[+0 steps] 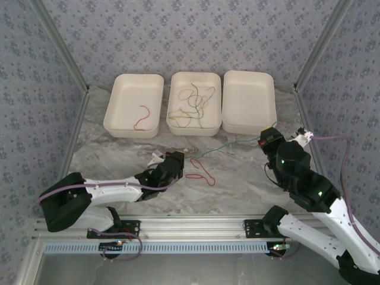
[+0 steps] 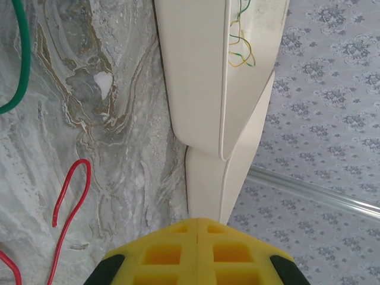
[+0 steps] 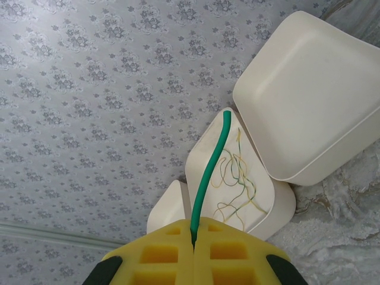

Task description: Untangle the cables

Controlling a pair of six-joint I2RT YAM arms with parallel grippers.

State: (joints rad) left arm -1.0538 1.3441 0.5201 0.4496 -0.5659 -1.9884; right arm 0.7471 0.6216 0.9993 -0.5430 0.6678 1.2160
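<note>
Claws closed: right claw (image 3: 194, 230) on green cable (image 3: 208, 172), left claw (image 2: 198, 230) on green cable beside red cable (image 2: 88, 177).

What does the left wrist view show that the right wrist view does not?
Left wrist, not right: a red cable on the table; the left tool shut on the green cable. Right wrist, not left: the right tool shut on the end of the green cable; the empty right tray. Both: the green cable, and the middle tray with its yellow-green cable tangle.
</note>
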